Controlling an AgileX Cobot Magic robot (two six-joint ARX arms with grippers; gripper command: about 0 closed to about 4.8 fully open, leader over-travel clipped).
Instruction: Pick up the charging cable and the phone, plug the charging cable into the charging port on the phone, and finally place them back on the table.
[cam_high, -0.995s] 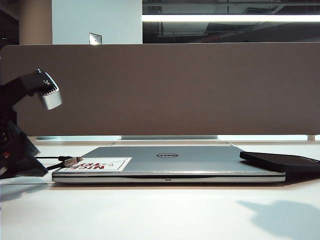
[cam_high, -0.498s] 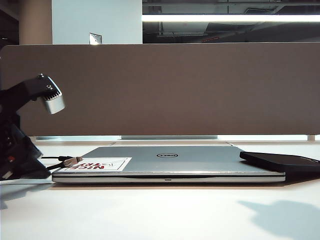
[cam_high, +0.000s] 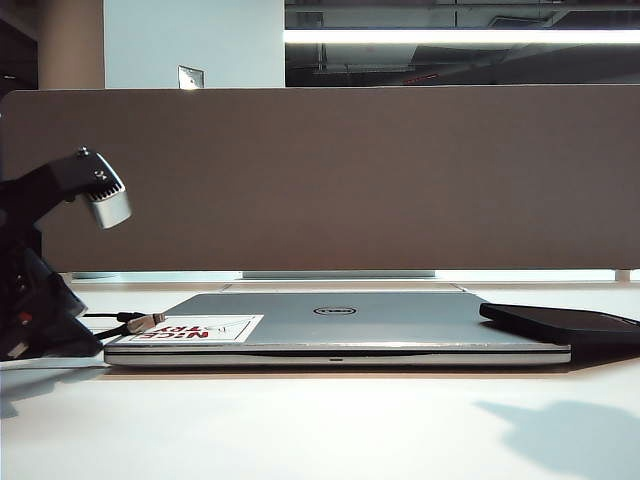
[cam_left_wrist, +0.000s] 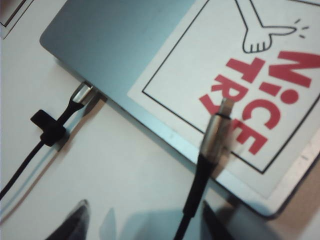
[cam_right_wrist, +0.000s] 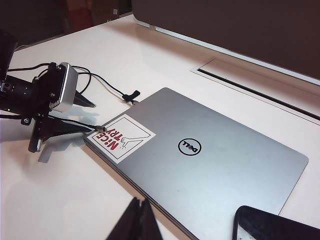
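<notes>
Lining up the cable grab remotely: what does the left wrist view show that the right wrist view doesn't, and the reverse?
Only the left wrist view: the charging cable close up, its silvery tip over the sticker, lying between the open left gripper fingers, and a second cord plugged into the laptop's edge.

Only the right wrist view: the phone resting on the laptop's corner, the logo, the shut right gripper, the divider.

Both: laptop, sticker, charging cable, table.

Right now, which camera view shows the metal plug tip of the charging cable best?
The left wrist view: the charging cable shows large in it, its silvery tip resting on the laptop's sticker. The exterior view shows the tip small at the laptop's corner; the right wrist view shows only a speck.
</notes>
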